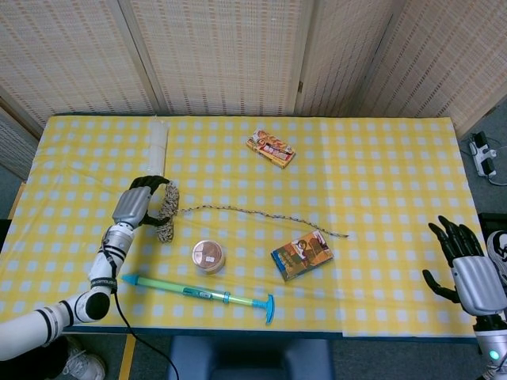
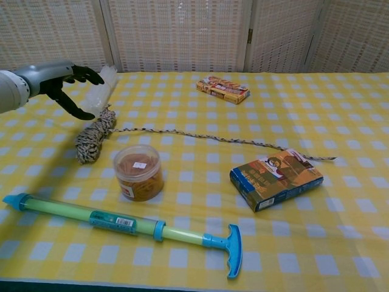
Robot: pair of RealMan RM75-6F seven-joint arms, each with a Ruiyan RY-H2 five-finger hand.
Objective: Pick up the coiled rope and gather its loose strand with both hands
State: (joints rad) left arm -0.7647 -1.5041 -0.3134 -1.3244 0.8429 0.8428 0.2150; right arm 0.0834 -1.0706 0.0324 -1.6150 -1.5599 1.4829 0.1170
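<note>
Yellow checked cloth [image 1: 380,174] covers our table. Our left hand [image 2: 58,79] hovers over the coiled rope [image 2: 91,139] with fingers spread, holding nothing. That coil lies left of centre, its loose strand [image 1: 261,214] trailing right toward a blue box [image 1: 302,255]. In front sit a round tub [image 2: 138,172] and a long pump toy [image 2: 127,224]. Our right hand [image 1: 469,269] waits, fingers apart, over the table's right end.
</note>
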